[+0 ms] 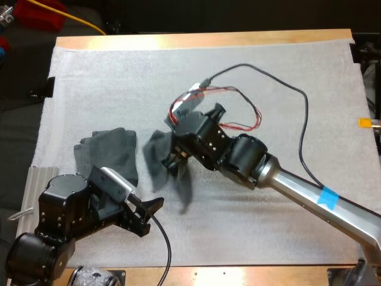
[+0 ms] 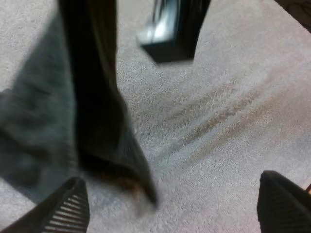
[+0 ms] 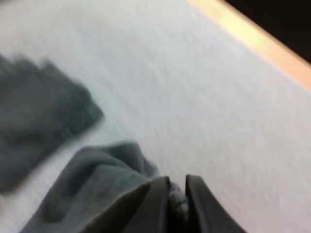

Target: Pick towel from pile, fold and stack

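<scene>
The right gripper (image 1: 177, 159) is clenched on a dark grey-green towel (image 1: 158, 155); in the right wrist view its two fingers (image 3: 158, 204) pinch the cloth (image 3: 97, 189) from both sides. The towel hangs from them in a long fold near the middle of the white mat (image 1: 268, 59). Whether its lower tip touches the mat I cannot tell. Near this tip, toward the near edge of the mat, the left gripper (image 1: 150, 210) is released, its fingers (image 2: 68, 206) wide apart and clear of the cloth. A second towel (image 1: 110, 155) lies folded on the mat, to the left of the hanging one.
</scene>
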